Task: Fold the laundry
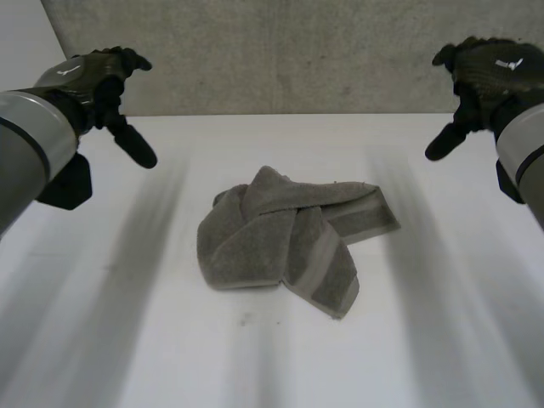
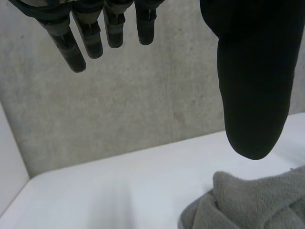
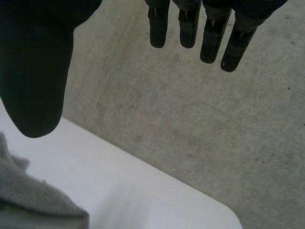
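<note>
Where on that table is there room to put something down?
The table is bare all round the crumpled grey towel: broad stretches toward the left hand and the right hand, a strip between towel and concrete wall, and the near side. Only the middle is crowded.

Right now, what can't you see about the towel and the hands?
1. Head view: the towel lies crumpled; its own folds hide most corners and the underside.
2. Left wrist view: the frame edge cuts the towel off; the thumb of the left hand covers some wall.
3. Right wrist view: the edge cuts off most of the towel beside the thumb of the right hand.
</note>
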